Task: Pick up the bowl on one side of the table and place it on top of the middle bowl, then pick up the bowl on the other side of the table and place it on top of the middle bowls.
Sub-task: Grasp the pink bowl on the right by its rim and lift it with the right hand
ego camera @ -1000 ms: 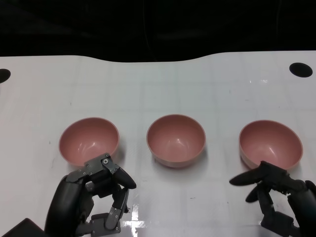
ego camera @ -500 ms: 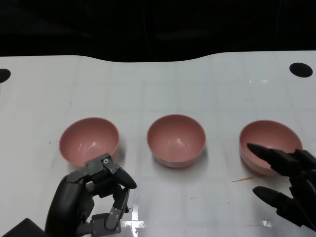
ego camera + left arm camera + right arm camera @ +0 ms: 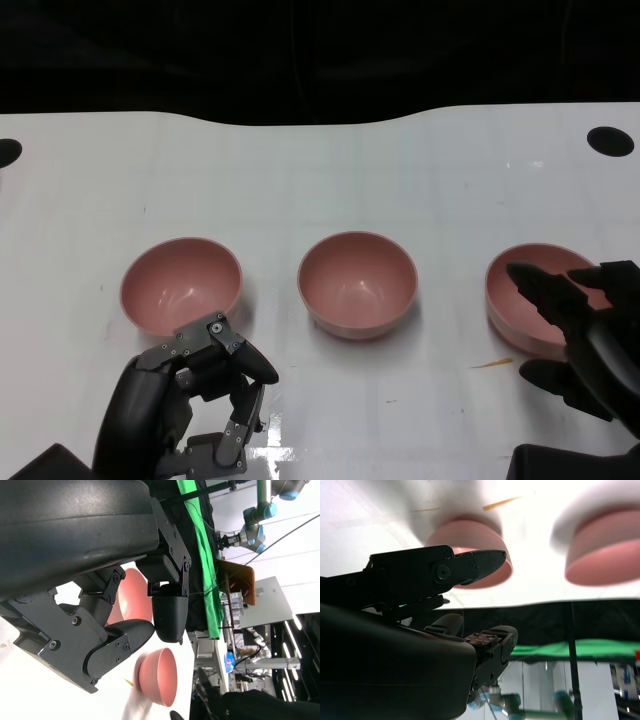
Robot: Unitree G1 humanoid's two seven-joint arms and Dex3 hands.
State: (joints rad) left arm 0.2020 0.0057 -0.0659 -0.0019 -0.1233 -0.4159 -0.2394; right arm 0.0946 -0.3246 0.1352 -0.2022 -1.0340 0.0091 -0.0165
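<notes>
Nothing is stacked yet: you have three pink bowls, each standing apart on the white table [image 3: 330,170], so both placements are still ahead of you.

Your right hand [image 3: 585,335] is at the right bowl [image 3: 545,298]. Its fingers [image 3: 535,285] are spread apart, with upper fingers reaching over the near rim and into the bowl's mouth while a lower digit sits below and outside the near wall. The rim lies between them, but you cannot tell from the head view whether any finger touches it, and the bowl appears to rest on the table. The right wrist view shows the same open span, with two bowls blurred beyond the fingertips. Judged from this, you are at the start of the first pick: the grasp is lined up, not closed.

The middle bowl [image 3: 356,284], your target, sits well to the left of the right hand, empty and upright. A thin tan sliver [image 3: 492,363] lies on the table just left of the right hand's lower digit.

Your left hand [image 3: 195,395] has its fingers curled in with nothing inside them. The left bowl [image 3: 181,285] stands just beyond its knuckles, untouched.

What remains: close on the right bowl, lift it, set it into the middle one, then do the same with the left bowl.
</notes>
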